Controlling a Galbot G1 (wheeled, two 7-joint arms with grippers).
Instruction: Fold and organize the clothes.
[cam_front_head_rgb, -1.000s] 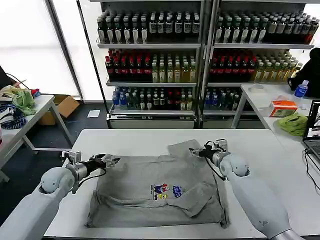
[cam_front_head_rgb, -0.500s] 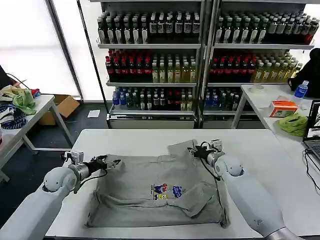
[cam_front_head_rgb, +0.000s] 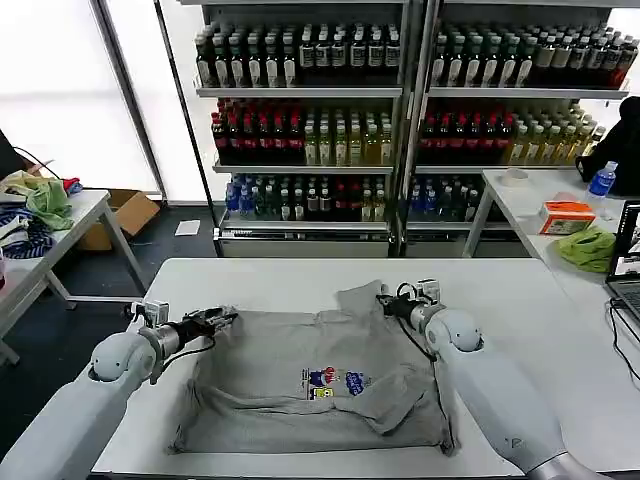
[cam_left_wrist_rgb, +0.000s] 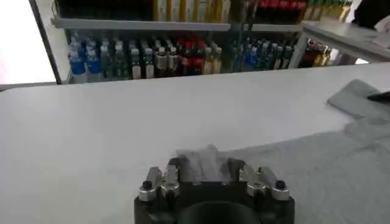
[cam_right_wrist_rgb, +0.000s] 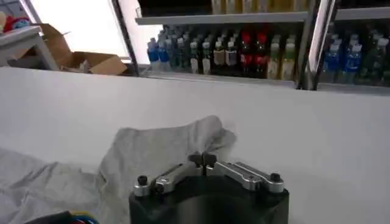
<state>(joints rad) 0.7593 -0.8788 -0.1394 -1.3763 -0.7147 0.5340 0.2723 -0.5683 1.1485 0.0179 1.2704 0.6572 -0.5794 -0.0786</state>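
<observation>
A light grey short-sleeved shirt (cam_front_head_rgb: 300, 400) lies spread and rumpled on the white table (cam_front_head_rgb: 270, 275), its multicoloured chest print (cam_front_head_rgb: 335, 382) facing up. My left gripper (cam_front_head_rgb: 222, 319) is at the shirt's left shoulder edge, shut on a bunch of grey cloth (cam_left_wrist_rgb: 204, 163). At the back right, a sleeve (cam_front_head_rgb: 360, 296) sticks out toward the shelves. My right gripper (cam_front_head_rgb: 385, 303) sits on it with its fingertips (cam_right_wrist_rgb: 202, 159) shut together on that sleeve (cam_right_wrist_rgb: 164, 143). The left wrist view shows more of the shirt (cam_left_wrist_rgb: 317, 170) stretching away over the table.
Drink shelves (cam_front_head_rgb: 400, 120) stand behind the table. A side table on the left (cam_front_head_rgb: 80, 205) carries a green cloth (cam_front_head_rgb: 45, 200) and dark blue fabric (cam_front_head_rgb: 25, 238). On the right table sit an orange box (cam_front_head_rgb: 566, 215), a green cloth (cam_front_head_rgb: 588, 247) and a laptop (cam_front_head_rgb: 628, 265).
My right gripper has moved left along the back sleeve. My left gripper has moved slightly right and closed in on the shoulder edge, and the cloth there has bunched.
</observation>
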